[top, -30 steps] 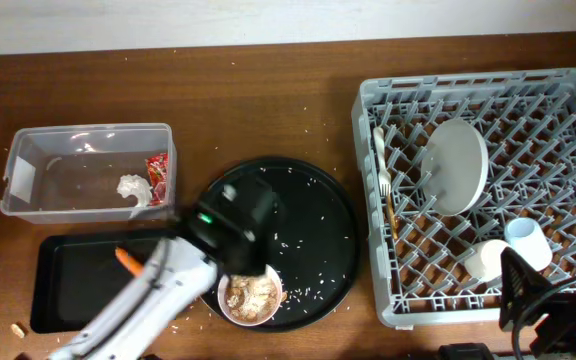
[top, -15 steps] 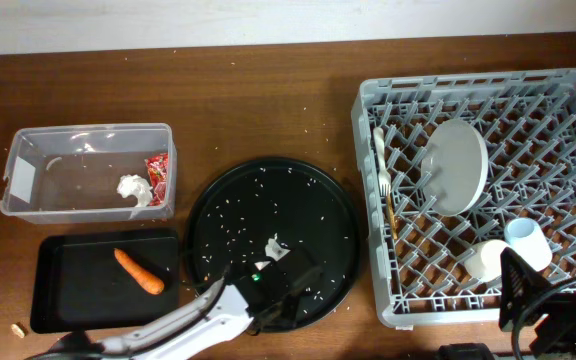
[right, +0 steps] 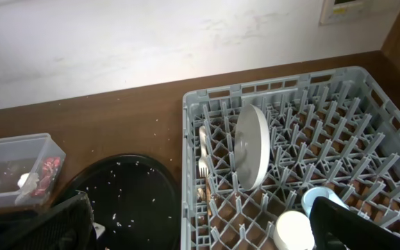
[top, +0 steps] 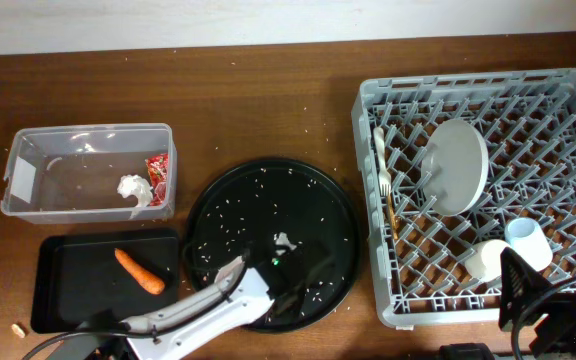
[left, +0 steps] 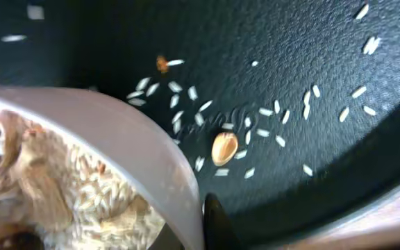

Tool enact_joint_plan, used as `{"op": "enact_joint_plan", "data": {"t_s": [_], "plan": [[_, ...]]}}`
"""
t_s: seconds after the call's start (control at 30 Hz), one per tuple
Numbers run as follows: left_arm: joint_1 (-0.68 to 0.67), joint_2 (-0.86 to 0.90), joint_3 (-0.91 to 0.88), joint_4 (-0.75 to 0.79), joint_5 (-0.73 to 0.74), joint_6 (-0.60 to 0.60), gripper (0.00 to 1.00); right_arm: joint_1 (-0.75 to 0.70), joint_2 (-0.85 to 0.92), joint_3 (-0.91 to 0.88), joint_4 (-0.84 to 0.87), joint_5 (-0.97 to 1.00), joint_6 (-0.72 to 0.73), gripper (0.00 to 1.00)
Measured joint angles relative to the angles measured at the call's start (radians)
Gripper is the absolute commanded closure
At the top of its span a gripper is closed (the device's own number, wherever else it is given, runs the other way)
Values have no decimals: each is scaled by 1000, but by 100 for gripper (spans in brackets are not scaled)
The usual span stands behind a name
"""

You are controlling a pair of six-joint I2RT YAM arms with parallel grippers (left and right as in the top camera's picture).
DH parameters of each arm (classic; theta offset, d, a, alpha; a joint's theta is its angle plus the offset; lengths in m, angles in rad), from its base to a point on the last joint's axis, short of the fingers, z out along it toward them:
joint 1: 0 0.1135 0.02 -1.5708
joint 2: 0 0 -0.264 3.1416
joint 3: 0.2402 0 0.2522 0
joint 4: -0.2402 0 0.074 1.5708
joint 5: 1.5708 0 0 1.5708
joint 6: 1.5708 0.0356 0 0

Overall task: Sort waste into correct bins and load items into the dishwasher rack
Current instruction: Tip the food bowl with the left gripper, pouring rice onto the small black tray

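Brown wood table (top: 268,110), white wall (right: 117,42) | left claw (left: 198,226) pinches white bowl (left: 117,139) | right claw (right: 193,239) agape, empty

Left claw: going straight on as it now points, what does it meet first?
Most likely the round black tray, whose floor fills the left wrist view beyond the white bowl; how far off is unclear.

Nothing legible appears in any view. The white label (top: 20,178) on the left end of the clear tub (top: 88,128) is blank or too faint to read. Any print on the red snack wrapper (top: 156,172) inside it is too small to make out. A white panel (right: 344,8) at the upper right of the right wrist view is too blurred to read.
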Motion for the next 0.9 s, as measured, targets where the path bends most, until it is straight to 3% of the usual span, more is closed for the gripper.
{"op": "enact_joint_plan", "data": {"t_s": [0.13,0.33,0.57,0.9], "plan": [[85,-8,145,-158,-26,8,100,0,0,0,-1,0,1,1],[380,-159,156,-208,28,84,100,0,0,0,0,0,0,1],[844,-276,155,-207,247,330,100,0,0,0,0,0,0,1],[1500,-280,-61,-45,779,747,100,0,0,0,0,0,0,2]]}}
